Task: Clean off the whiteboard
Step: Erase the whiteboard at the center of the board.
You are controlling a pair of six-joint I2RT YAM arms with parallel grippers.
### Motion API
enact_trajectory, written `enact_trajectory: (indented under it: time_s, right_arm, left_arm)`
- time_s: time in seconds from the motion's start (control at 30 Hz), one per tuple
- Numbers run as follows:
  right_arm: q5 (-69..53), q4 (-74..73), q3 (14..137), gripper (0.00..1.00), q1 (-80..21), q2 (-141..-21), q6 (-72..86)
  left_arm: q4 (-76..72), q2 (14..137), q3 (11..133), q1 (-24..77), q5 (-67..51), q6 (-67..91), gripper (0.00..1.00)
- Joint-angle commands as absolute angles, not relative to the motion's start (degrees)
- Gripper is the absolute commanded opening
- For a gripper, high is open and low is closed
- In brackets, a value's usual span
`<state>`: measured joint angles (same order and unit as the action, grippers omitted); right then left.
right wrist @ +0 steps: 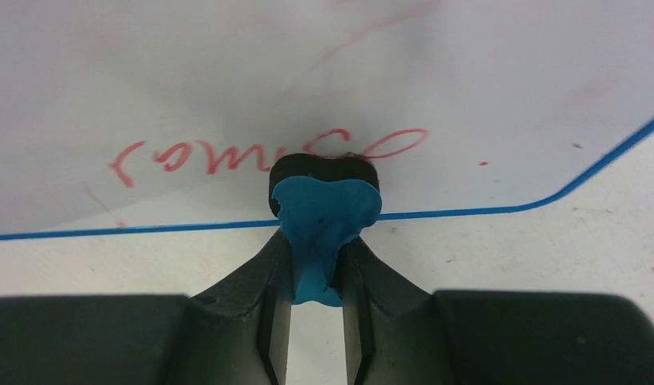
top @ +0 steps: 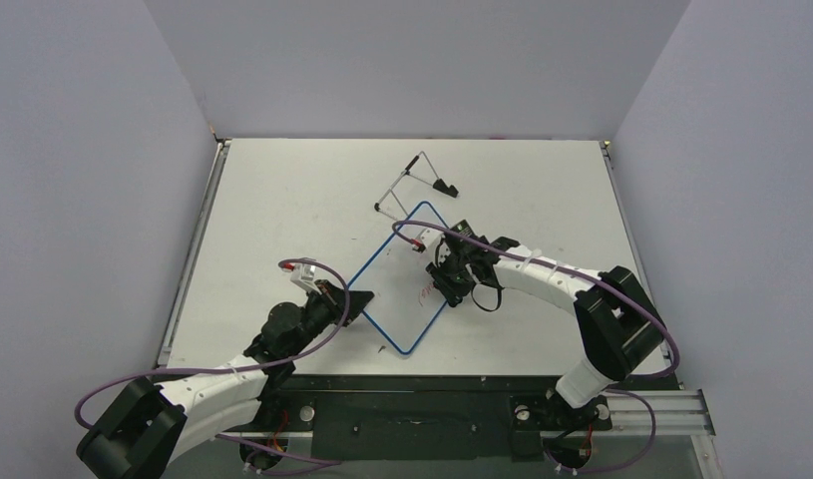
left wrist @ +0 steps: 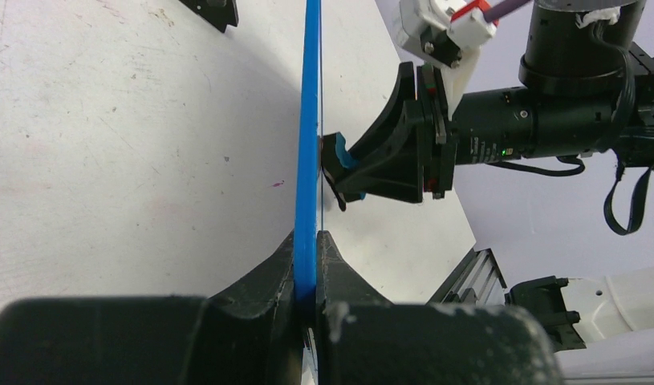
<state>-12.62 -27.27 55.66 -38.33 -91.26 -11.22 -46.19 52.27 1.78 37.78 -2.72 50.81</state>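
The whiteboard, white with a thin blue rim, lies slantwise in the middle of the table. My left gripper is shut on its left rim; in the left wrist view the blue rim runs edge-on between the fingers of that gripper. My right gripper is shut on a small blue eraser. The eraser's dark pad presses on the board's face, just below the red handwritten marks and close to the near rim. The eraser also shows touching the board in the left wrist view.
A thin wire easel stand with black feet lies on the table just beyond the board's far corner. Grey walls enclose the table on three sides. The right arm's purple cable arcs over the table's right half.
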Motion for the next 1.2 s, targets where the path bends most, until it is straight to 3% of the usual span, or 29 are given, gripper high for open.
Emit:
enact_trajectory:
  time_s: [0.0,0.17,0.57,0.73,0.87,1.17]
  right_arm:
    - [-9.2,-21.1,58.1,0.0,-33.3,-90.8,-6.3]
    - [-8.8,-22.0,59.3,0.0,-29.2,-94.6,-5.2]
    - [-19.1,-22.3,61.8,0.0,-35.6,-91.8,-6.8]
    - [-12.5,-21.8,63.3,0.0,-32.5,-95.2,-2.8]
    - [-14.3,-23.6,63.1,0.0,-30.4,-97.9,-2.6]
    - [-21.8,-25.0,63.0,0.0,-40.4,-94.3,-6.6]
  left_arm:
    - [-53.9,51.2,2.6,38.1,-4.5,51.6,0.0]
    - [-54.2,51.4,2.5,38.0,-4.9,51.2,0.0]
    - [-54.8,52.3,2.6,38.0,-5.7,51.2,0.0]
    - [-54.3,51.7,2.6,38.1,-5.9,51.2,0.0]
    - [-53.4,50.6,2.3,38.0,-5.1,51.1,0.0]
    - [-53.4,50.4,1.9,37.4,-4.7,51.4,0.0]
